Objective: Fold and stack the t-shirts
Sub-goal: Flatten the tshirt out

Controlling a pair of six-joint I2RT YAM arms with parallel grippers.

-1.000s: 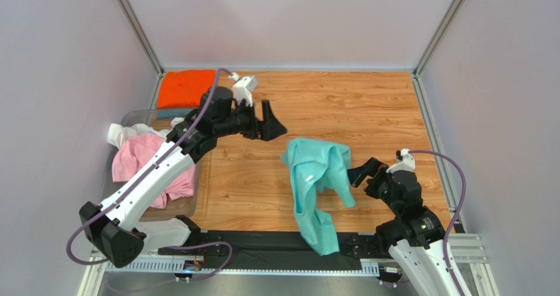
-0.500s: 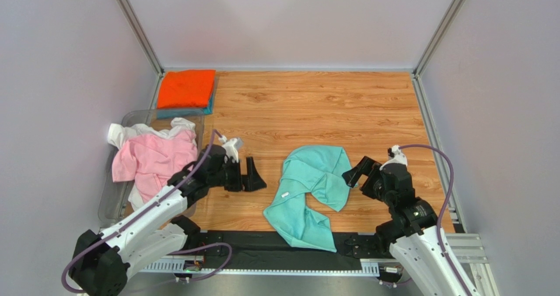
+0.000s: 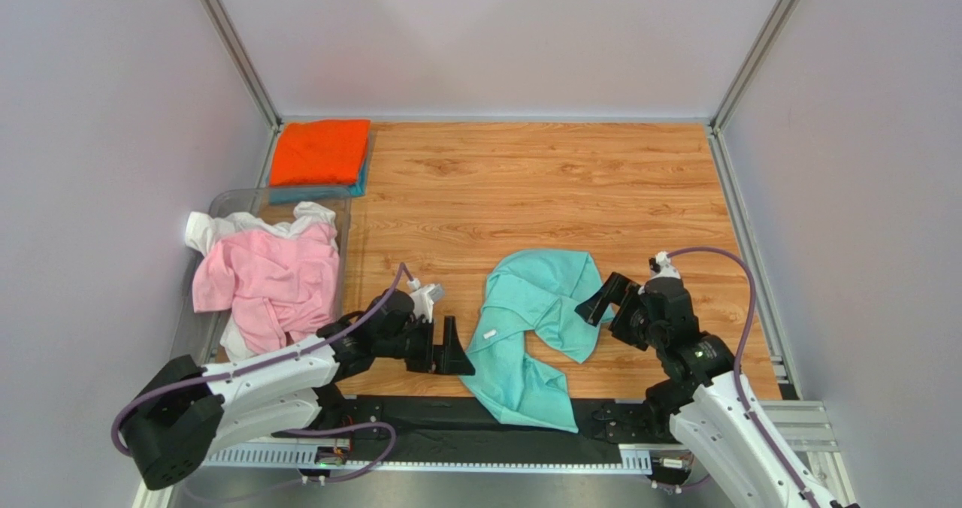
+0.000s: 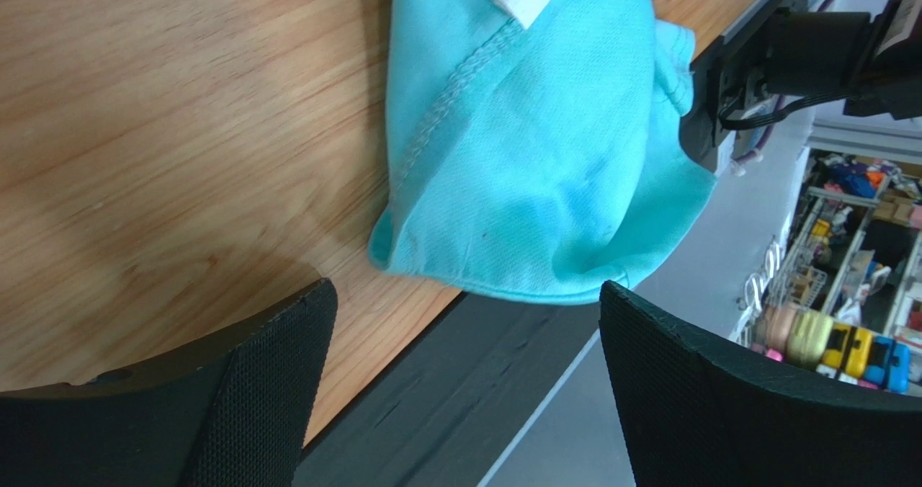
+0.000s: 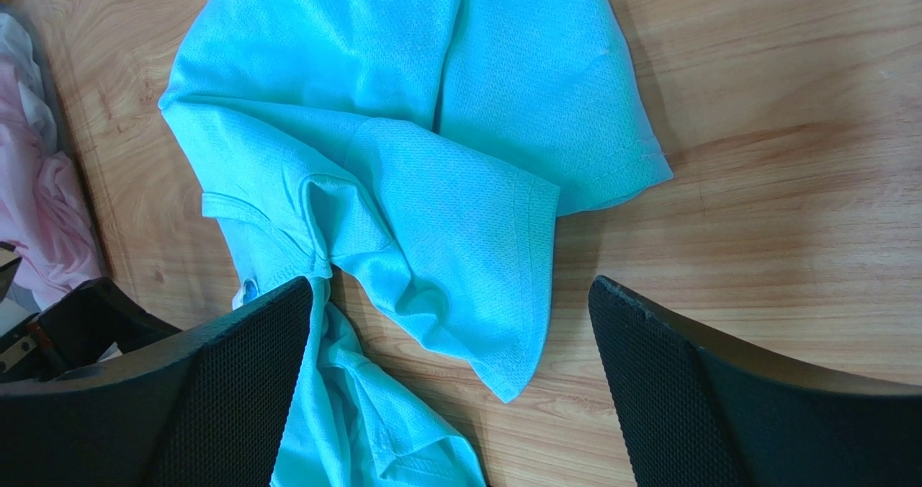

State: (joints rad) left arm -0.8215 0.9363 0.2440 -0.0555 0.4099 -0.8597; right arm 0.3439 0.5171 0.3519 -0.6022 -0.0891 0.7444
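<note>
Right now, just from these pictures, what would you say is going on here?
Two robot arms are dealing with a mint-green t-shirt, which lies crumpled near the front edge of the table. The left gripper and right gripper sit either side of it, both open, neither holding it. An orange t-shirt lies folded on a teal-blue one in the far left corner. A pink t-shirt and a white one are heaped in a clear bin.

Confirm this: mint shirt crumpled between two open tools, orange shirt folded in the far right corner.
Wrong corner: the orange shirt is folded far left, as the top view shows. The mint shirt does lie crumpled between the open left tool and right tool.
</note>
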